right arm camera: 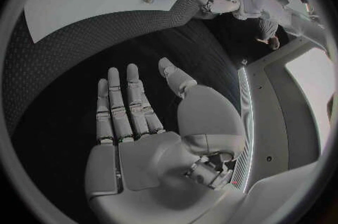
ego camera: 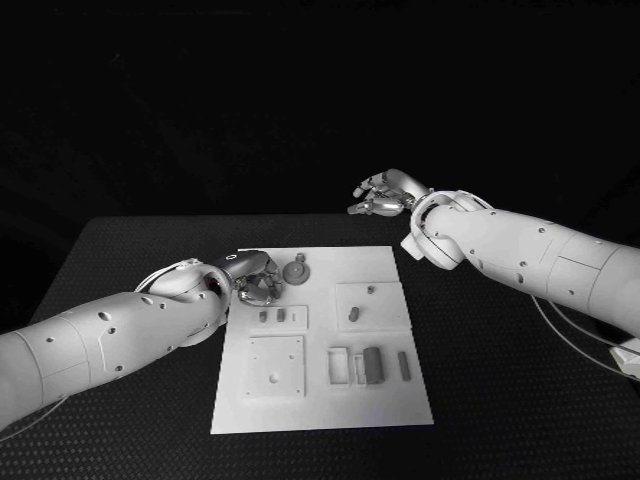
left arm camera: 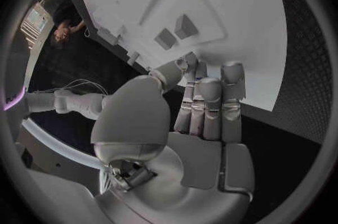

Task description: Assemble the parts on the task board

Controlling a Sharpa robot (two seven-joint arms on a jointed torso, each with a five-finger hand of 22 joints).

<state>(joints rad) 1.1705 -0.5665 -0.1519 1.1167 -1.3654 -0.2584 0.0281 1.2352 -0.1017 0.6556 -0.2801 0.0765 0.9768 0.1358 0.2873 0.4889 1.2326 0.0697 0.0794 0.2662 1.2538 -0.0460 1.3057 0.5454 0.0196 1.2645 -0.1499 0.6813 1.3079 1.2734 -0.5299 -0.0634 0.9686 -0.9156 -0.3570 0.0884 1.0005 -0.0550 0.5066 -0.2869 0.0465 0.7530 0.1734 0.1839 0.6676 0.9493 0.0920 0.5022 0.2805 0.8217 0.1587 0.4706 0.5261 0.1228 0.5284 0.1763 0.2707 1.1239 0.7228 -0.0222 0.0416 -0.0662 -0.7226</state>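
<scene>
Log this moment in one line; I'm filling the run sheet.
left hand: at task board edge, holding nothing | right hand: open, off board | parts: on board

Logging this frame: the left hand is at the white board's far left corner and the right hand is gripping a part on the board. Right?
Not quite. The right hand holds nothing: the right wrist view shows its fingers spread past the black table's far edge, off the board. The left hand is placed as you say.

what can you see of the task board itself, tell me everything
The task board is a flat white rectangular plate, matte and plastic-looking, lying on the black table between the arms. Raised square panels sit on its surface, and small grey parts lie or stand among them, with a round piece near its far edge. The left hand hovers at its far left corner; whether it touches is unclear. The right hand is open, beyond the board.
</scene>
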